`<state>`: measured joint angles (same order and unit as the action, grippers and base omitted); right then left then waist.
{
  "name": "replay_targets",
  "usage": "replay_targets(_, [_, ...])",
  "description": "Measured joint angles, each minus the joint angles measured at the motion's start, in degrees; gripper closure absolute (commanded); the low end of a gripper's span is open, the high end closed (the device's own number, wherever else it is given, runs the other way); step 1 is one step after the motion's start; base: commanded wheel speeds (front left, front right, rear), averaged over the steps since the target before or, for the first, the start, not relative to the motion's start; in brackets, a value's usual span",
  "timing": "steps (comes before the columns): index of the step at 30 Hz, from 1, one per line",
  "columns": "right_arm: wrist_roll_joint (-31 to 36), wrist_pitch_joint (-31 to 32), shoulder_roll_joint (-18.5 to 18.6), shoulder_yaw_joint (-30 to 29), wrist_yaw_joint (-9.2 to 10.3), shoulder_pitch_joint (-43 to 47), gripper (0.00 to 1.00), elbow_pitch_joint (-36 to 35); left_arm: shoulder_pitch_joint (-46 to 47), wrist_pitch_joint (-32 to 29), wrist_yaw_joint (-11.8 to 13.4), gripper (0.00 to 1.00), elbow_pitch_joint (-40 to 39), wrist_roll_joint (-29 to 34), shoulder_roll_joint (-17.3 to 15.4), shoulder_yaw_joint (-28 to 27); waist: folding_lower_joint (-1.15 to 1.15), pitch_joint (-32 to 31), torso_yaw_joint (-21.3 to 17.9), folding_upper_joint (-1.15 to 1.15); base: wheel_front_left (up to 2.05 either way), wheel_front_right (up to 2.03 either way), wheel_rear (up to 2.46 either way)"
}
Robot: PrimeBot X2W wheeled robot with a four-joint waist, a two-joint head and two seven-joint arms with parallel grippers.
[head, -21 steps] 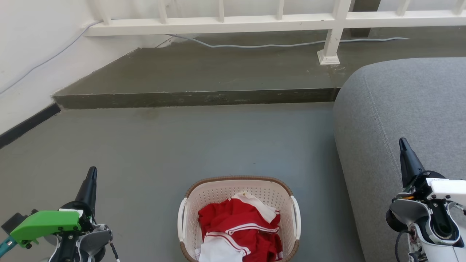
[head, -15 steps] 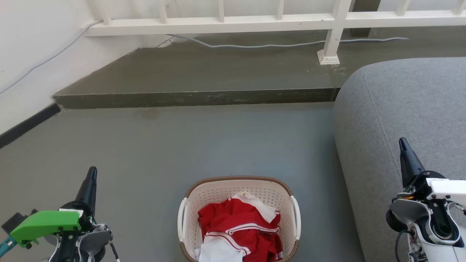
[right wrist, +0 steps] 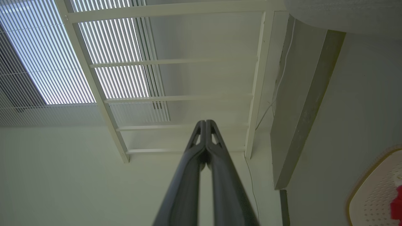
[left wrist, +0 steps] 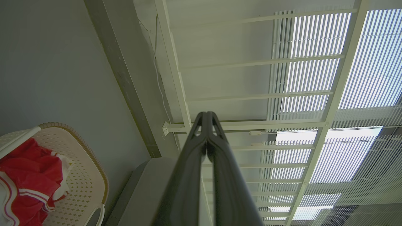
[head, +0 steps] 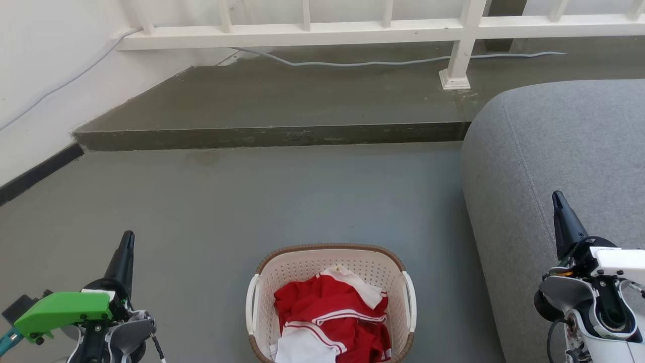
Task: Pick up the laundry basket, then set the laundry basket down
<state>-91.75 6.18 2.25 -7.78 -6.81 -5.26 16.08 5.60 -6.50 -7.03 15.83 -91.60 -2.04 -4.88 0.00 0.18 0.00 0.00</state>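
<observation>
The laundry basket stands on the grey floor at the bottom centre of the head view, cream-white and perforated, with a brown rim and white side handles. Red and white clothes lie inside it. My left gripper is at the lower left, well left of the basket, shut with nothing held. My right gripper is at the lower right over the sofa, also shut and empty. The left wrist view shows its fingertips pressed together and the basket at lower left. The right wrist view shows the right gripper with its tips touching and a corner of the basket.
A grey sofa fills the right side, close to the basket. A raised concrete step runs across the floor ahead, with a white railing and a loose cable beyond. A white wall bounds the left.
</observation>
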Motion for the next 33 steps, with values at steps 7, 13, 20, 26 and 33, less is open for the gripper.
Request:
replay_targets(7, [-0.01, 0.0, 0.0, 0.0, 0.0, 0.0, 1.0, 0.0, 0.0, 0.0, 0.0, 1.0, 0.0, 0.0, 0.01, 0.0, 0.0, 0.0, 0.0, 0.0, 0.0, 0.0, 0.0])
replay_targets(13, [0.0, -0.01, -0.49, 0.05, 0.32, 0.46, 0.0, 1.33, -0.22, 0.0, 0.05, 0.0, 1.41, 0.02, 0.46, 0.04, 0.0, 0.0, 0.0, 0.0, 0.0, 0.0, 0.0])
replay_targets(20, [0.3, -0.19, -1.16, 0.77, 0.33, 2.24, 0.0, 2.05, -1.66, 0.31, 0.07, 0.0, 2.21, 0.02, 1.15, 0.38, 0.0, 0.05, -0.01, 0.0, 0.0, 0.0, 0.0])
replay_targets(26, [1.09, -1.13, -1.14, 1.83, 0.33, 2.24, 0.0, 1.15, -1.66, 1.01, 0.07, 0.0, 1.75, 0.19, 1.14, 0.9, 0.0, 0.23, -0.06, 0.0, 0.0, 0.0, 0.0])
replay_targets(33, [3.15, -2.76, -1.1, 3.37, 0.33, 2.22, 0.0, 0.07, -1.65, 2.36, 0.07, 0.0, 0.57, 1.38, 1.07, 1.53, 0.0, 0.48, -0.11, 0.0, 0.0, 0.0, 0.0])
